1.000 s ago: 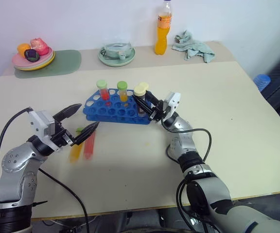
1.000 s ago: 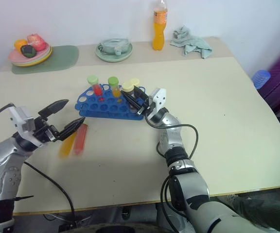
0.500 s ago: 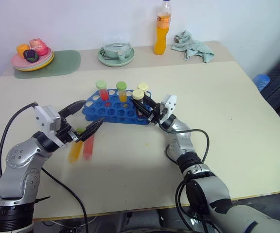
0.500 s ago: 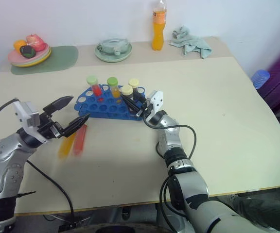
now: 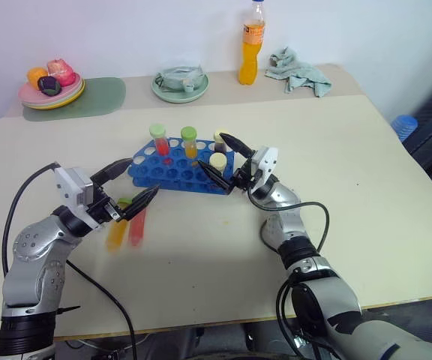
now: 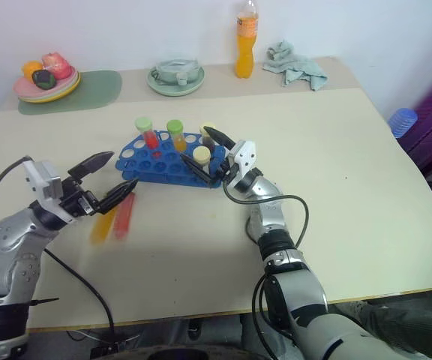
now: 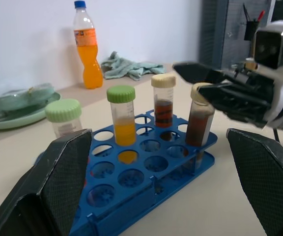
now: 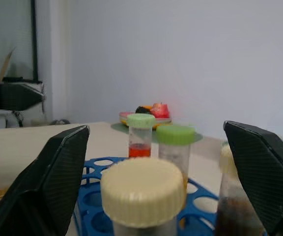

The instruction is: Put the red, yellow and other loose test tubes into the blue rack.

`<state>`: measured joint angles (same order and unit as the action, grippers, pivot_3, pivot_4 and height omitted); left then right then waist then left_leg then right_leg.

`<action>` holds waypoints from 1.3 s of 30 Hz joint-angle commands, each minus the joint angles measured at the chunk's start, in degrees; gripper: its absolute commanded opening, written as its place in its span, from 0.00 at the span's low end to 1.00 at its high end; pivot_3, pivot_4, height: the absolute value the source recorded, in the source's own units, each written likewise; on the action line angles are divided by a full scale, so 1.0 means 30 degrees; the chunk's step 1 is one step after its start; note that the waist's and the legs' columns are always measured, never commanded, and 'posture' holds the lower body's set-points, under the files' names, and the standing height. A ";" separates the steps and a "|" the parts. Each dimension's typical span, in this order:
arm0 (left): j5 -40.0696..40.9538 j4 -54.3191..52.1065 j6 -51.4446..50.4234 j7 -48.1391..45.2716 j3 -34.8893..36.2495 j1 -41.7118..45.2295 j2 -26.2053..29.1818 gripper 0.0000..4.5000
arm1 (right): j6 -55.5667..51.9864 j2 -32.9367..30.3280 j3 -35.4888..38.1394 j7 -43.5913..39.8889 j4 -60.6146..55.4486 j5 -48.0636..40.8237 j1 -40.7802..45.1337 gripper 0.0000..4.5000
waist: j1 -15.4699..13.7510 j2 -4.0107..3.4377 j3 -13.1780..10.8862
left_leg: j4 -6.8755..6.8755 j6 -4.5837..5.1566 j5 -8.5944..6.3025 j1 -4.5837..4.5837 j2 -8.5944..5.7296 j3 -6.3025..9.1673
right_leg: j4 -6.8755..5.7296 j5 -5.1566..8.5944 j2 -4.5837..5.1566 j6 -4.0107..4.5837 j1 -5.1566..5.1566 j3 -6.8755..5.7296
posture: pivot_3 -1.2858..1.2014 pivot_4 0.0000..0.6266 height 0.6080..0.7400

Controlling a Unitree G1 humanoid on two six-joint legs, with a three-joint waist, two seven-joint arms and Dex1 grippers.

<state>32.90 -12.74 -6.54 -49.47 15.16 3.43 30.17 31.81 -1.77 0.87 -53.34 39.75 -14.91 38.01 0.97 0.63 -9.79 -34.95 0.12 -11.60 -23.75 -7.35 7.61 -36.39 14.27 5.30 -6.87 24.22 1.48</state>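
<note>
The bright blue rectangular plastic rack (image 7: pixel 146 169) looks glossy and smooth, standing on a matt cream desk (image 5: pixel 351 142). In it, clear plastic tubes (image 7: pixel 125 123) carry ribbed caps. Behind the rack lies a crumpled pale green cloth (image 5: pixel 298 70). Each hand's black fingers (image 7: pixel 259 177) show a fine textured weave.

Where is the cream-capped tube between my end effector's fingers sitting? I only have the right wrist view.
Observer: The cream-capped tube stands upright in a corner hole of the blue rack, with the right end effector open around it.
Operator: How many tubes lie loose?
Observer: Two: a yellow tube and a red tube lie side by side on the table, in front of the rack's left end.
Operator: Is the other arm holding either one?
Observer: No. The left end effector hangs open near their capped ends, holding nothing.
</note>
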 commanded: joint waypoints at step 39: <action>1.7209 -0.3647 -2.3278 1.8754 0.7600 -0.3678 1.0605 1.00 | -1.7358 -1.4682 0.1725 -0.4195 -1.9848 -0.6691 -0.7634 0.99 | -0.0567 -0.0005 -0.0027 | -0.0046 -0.0027 -0.0085 -0.0012 0.0056 -0.0022 | 0.0045 0.0076 0.0069 0.0127 -0.0076 -0.0012 | 0.52 0.24 1.00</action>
<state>83.75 -23.95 -76.24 5.84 37.72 -8.59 60.73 -21.92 -45.08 6.06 -64.08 -18.03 -35.13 14.48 -0.73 0.62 -9.87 -35.08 0.03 -11.86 -23.79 -7.18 7.54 -36.25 14.50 5.51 -6.48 23.99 1.45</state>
